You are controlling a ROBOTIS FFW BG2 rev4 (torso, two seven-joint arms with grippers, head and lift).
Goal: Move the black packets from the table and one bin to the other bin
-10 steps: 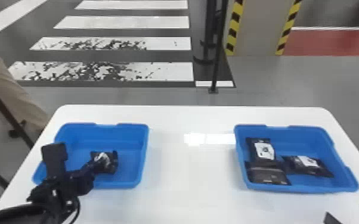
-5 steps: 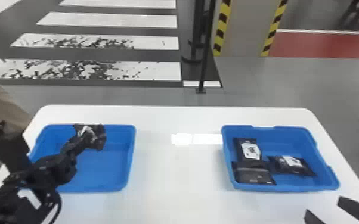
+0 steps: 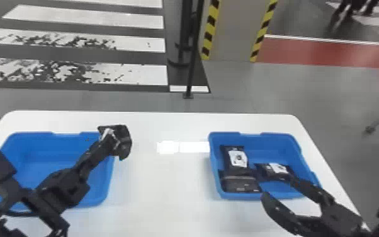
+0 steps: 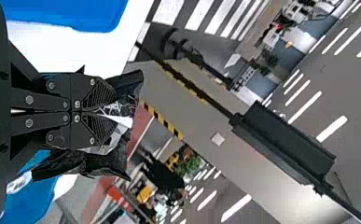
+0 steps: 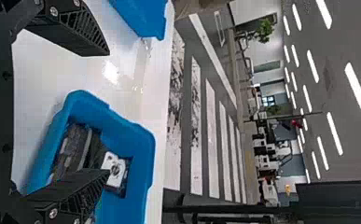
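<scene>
Above the rectangular blue plastic left bin (image 3: 37,154), the black left gripper (image 3: 110,145) pinches a crinkled black packet (image 3: 124,135). At the matching right bin (image 3: 270,148), the black right gripper (image 3: 278,188) hangs spread.

The table (image 3: 166,195) looks glossy, the bins (image 3: 267,143) smooth plastic.

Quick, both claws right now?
Left claw: closed on a black packet.
Right claw: open, nothing between its fingers.
</scene>
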